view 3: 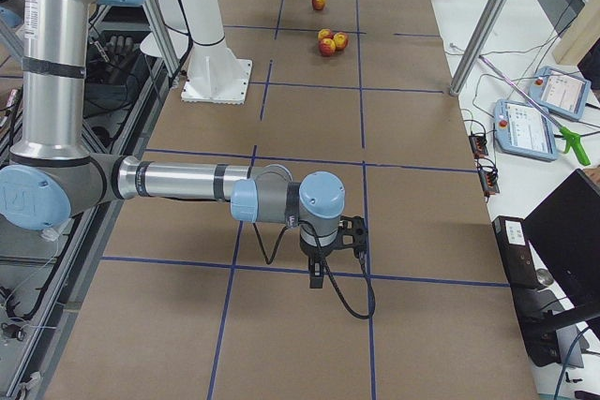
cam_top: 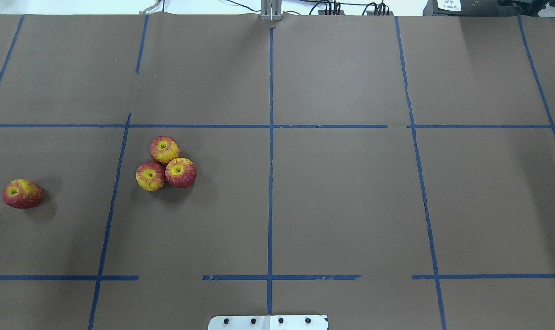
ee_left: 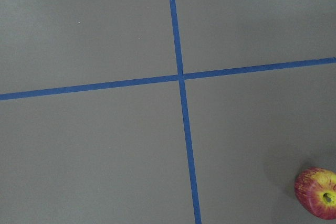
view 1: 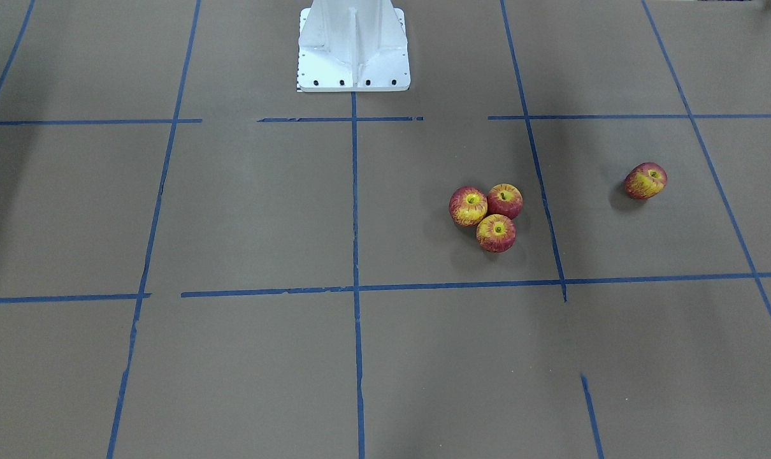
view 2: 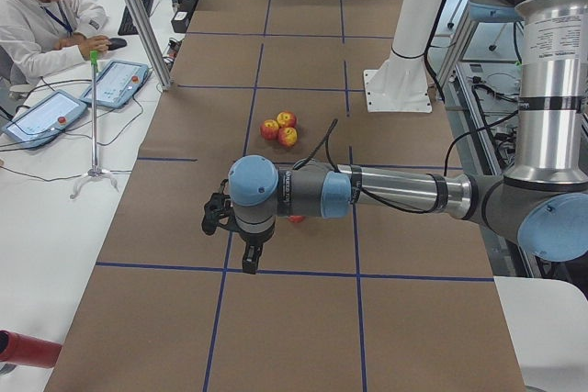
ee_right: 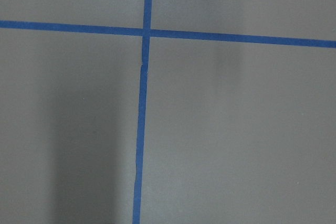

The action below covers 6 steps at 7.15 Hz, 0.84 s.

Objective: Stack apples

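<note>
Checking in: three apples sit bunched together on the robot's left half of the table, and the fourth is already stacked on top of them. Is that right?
Not quite. The fourth apple is not stacked; it lies alone on the table, apart from the three bunched apples and farther to the robot's left. The overhead exterior view shows this. The rest holds.
</note>
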Motion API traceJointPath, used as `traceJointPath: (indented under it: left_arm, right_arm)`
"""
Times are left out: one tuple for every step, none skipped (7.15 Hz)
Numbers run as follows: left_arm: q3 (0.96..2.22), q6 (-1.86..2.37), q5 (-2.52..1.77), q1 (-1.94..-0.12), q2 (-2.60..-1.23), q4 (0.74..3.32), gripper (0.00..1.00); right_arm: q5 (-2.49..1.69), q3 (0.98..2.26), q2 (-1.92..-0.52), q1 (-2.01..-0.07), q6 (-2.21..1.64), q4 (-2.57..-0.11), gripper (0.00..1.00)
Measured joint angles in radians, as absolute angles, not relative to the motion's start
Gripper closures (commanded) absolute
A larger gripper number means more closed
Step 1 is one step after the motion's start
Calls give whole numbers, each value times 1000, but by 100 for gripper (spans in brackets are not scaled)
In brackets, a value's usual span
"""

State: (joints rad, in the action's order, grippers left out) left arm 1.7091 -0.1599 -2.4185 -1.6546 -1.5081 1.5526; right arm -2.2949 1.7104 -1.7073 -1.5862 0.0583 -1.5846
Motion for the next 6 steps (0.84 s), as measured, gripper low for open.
traceJointPath:
  left_arm:
    - [1689,-148,-2435,-1648,-1497,1607,0]
    - [1679,-94,-2444,-1615,-1491,1666,0]
    - [1676,17,-2447,-1553,-1490,1733,0]
    - [1674,188,-2447,-1467,-1489,1833,0]
    - [1672,379,-2436,-1368,-1489,1939,0]
    - [1668,551,-2416,-1278,-1489,2046,0]
  right_arm:
    - [-2295,1710,-1707,-1586,58,-1585,0]
    - [-2295,1710,-1707,-1586,58,-1585,0]
    - [-2295,1710,-1707,-1586,58,-1585,0]
    - [-2295,1710,-1707,-1586,58,-1585,0]
    - [-2295,1710,-1707,-1586,58,-1585,0]
    - [-2295,1710,-1707,-1586,58,-1585,0]
